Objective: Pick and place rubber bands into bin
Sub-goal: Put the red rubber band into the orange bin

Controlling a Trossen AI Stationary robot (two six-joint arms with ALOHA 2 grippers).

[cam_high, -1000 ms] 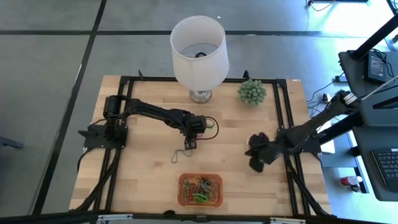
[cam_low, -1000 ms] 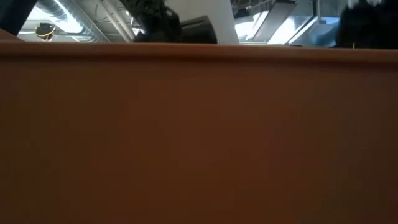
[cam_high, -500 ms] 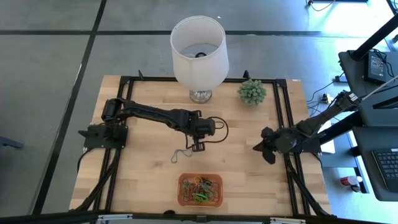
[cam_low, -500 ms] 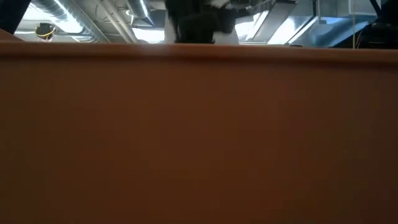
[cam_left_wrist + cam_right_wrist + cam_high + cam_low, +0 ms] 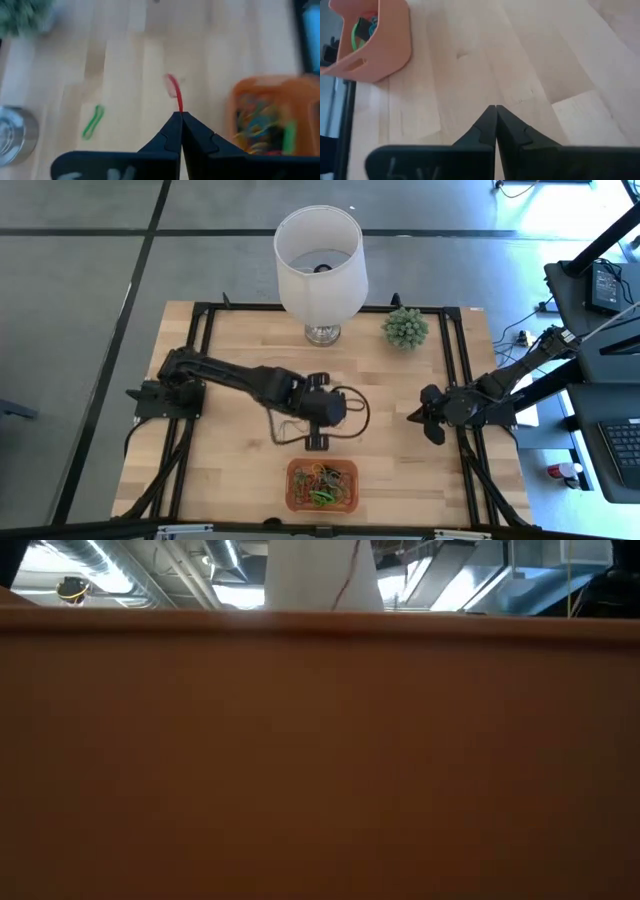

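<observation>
My left gripper (image 5: pixel 316 442) hovers just beyond the far edge of the orange bin (image 5: pixel 322 485) and is shut on a red rubber band (image 5: pixel 174 90). The bin holds several coloured rubber bands (image 5: pixel 320 480) and also shows in the left wrist view (image 5: pixel 270 120). A green rubber band (image 5: pixel 93 121) lies flat on the wood. My right gripper (image 5: pixel 424 420) is shut and empty near the table's right edge (image 5: pixel 496 112). The low view is filled by the bin's orange wall (image 5: pixel 320 760). My left gripper pinches one end of the red rubber band (image 5: pixel 179 107) between its two fingertips. The rest of the thin band sticks out past the tips. It looks clear of the table.
A white lampshade (image 5: pixel 320 252) on a metal base (image 5: pixel 15 135) stands at the far edge, with a small green plant (image 5: pixel 405 327) to its right. Black frame rails (image 5: pixel 460 370) run along the table's sides. Bare wood lies between bin and right gripper.
My left gripper has gone toward the table's near edge and a little right, up to the bin's far side, staying shut. My right gripper drew back toward the right edge, then kept still.
</observation>
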